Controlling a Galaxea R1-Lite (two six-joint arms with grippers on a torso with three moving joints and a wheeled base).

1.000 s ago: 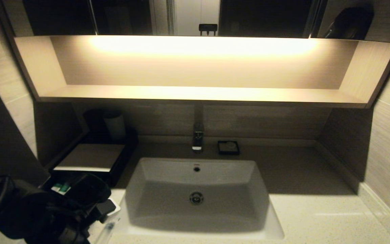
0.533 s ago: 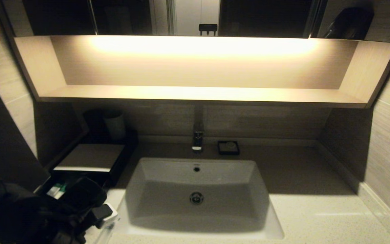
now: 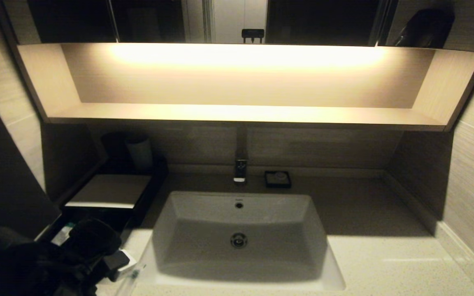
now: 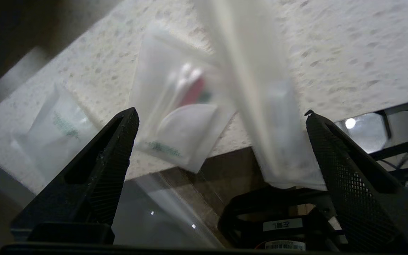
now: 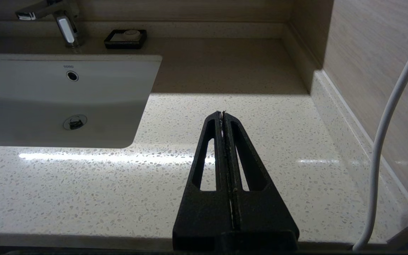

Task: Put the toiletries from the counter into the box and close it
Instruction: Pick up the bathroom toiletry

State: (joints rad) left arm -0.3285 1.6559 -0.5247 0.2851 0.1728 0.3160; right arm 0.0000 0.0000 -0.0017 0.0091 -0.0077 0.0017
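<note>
The speckled counter (image 5: 246, 148) holds the black box (image 3: 109, 193) at its back left with the drawer (image 3: 62, 234) pulled out, the clear-wrapped toiletries (image 4: 186, 131) lie at the front left edge under the widely spread left gripper (image 4: 221, 117), and the right gripper (image 5: 223, 113) rests pressed together over the right side.

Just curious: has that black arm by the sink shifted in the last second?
Yes. The left gripper has slid down and leftward, away from the box, toward the counter's front edge.
</note>
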